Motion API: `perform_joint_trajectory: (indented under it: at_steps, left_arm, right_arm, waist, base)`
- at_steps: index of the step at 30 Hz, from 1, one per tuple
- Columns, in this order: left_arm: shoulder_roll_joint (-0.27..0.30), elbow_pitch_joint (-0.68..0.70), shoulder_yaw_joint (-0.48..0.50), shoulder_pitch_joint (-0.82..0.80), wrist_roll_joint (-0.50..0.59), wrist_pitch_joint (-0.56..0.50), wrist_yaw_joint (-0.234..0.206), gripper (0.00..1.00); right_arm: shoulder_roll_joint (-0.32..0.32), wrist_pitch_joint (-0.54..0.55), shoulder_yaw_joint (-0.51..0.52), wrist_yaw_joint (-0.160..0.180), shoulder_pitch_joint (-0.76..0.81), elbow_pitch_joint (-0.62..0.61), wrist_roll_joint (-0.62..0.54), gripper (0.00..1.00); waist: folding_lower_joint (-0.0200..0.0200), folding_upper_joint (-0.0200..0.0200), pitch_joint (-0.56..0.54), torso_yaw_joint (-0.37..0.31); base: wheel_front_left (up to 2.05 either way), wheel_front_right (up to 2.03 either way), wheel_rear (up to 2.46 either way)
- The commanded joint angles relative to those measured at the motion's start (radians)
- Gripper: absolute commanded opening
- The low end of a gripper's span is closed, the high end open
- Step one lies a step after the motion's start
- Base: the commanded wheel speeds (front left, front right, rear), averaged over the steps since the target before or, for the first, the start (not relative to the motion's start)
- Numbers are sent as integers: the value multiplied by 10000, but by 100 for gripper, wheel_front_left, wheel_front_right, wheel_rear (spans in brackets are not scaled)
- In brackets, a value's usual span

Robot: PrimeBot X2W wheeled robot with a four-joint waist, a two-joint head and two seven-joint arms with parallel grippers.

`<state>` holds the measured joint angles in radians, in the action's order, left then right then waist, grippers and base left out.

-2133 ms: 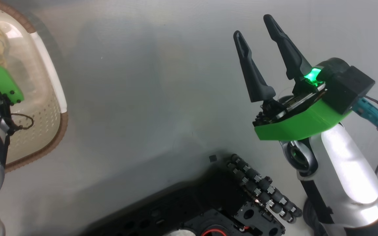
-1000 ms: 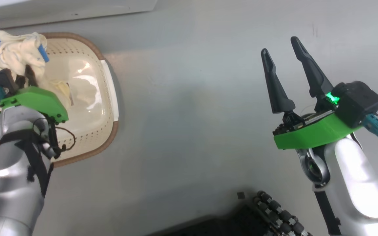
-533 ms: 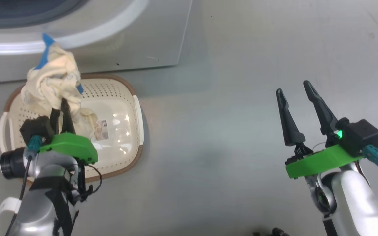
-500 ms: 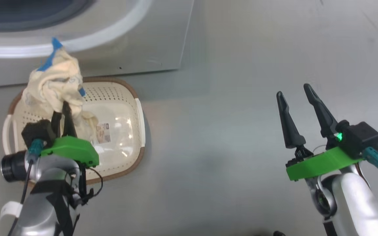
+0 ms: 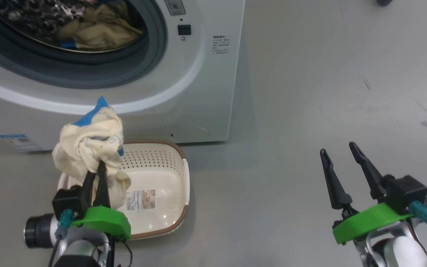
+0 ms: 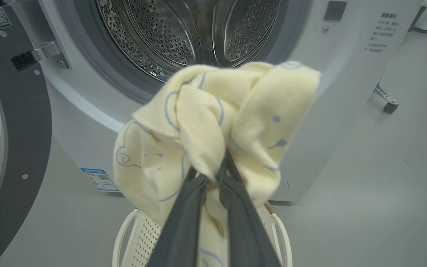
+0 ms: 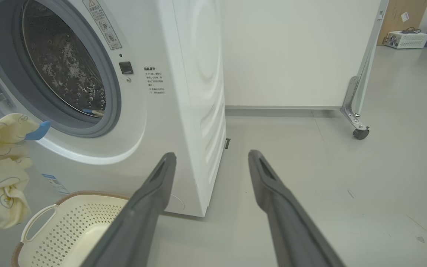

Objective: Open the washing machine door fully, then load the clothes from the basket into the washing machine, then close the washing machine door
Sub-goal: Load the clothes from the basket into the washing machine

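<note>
The left jaws, clamped on the soft cream-yellow fabric garment (image 6: 213,122), should carry it past the grey gasket (image 6: 76,37) deep into the perforated steel drum (image 6: 154,33); the right jaws stand apart.

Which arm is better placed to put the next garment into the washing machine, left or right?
Left. The left gripper is shut on a cream garment, held above the basket and close before the open washing machine. The right gripper is open, empty, and off to the side.
</note>
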<state>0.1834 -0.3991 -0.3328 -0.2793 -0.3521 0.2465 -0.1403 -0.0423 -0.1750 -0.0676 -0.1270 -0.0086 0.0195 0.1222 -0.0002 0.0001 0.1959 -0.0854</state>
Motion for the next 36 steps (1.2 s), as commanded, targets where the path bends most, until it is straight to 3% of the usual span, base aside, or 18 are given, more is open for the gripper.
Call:
perform_joint_trajectory:
  at_steps: [1, 16, 36]
  left_arm:
    - [151, 485, 238, -65, 128, 47, 34, 0]
    - [472, 1921, -165, 1119, 172, -701, -158, 0]
    - [719, 2862, -254, 1644, 182, -1192, -617, 0]
  right_arm:
    - [-79, 83, -149, -37, 27, -454, -98, 100]
    - [-79, 661, -56, -37, 1130, -1206, -92, 100]
    - [-79, 835, -43, -37, 1462, -1542, 19, 100]
  waist:
    - [2, -1, -637, 386]
    - [2, -1, -1971, 697]
    - [2, -1, -2025, 744]
  base:
    - [0, 0, 0]
    - [0, 0, 0]
    - [0, 0, 0]
